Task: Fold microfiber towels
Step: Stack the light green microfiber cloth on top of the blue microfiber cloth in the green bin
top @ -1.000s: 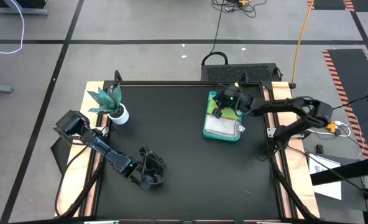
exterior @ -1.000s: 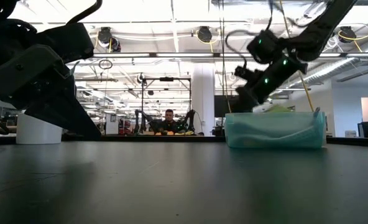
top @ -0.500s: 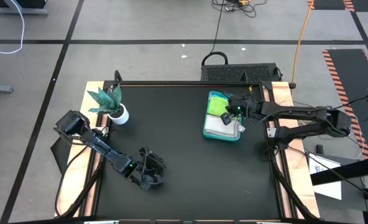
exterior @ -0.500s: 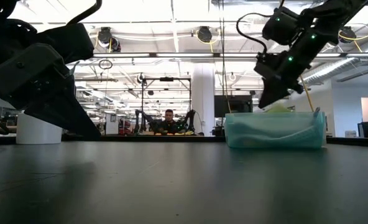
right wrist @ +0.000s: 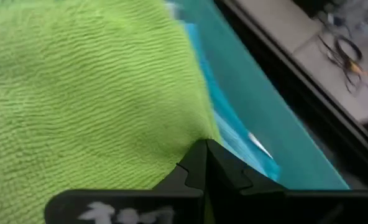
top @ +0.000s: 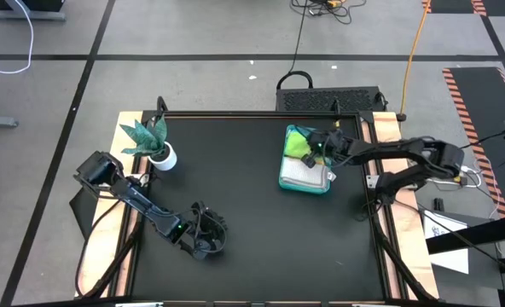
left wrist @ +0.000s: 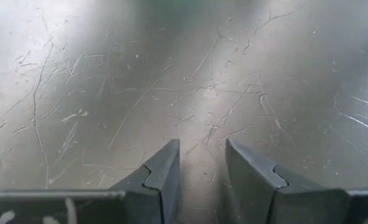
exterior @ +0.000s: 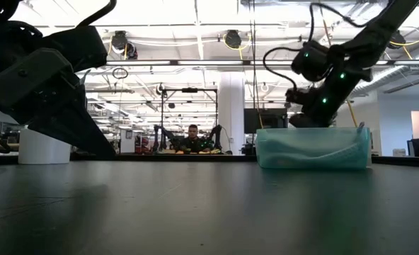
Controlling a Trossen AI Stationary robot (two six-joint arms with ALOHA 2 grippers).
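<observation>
I have the black table mostly bare, with the teal tray at its far right part and the potted plant at the far left. My left arm waits low over the near-left of the table, the left gripper with its fingers spread apart over scratched tabletop and nothing between them. My right arm reaches in from the right side, and the right gripper sits over the tray's far end.

What worries me: the right jaws look pressed together, yet I cannot tell from the wrist view whether they have actually pinched cloth or merely closed against its edge. If I lift now and the bite is thin, the lime green towel could slip out and flop back in a heap. If the bite is too deep, it may drag the bright turquoise-blue towel lying just beneath up with it. A light tray (nothing holds it down that I can see) could also slide or tip if cloth snags its wall.

The lime green towel lies bunched in the tray's far end, on top of the pile, its edge right at the closed fingertips; a white-grey towel fills the near end
</observation>
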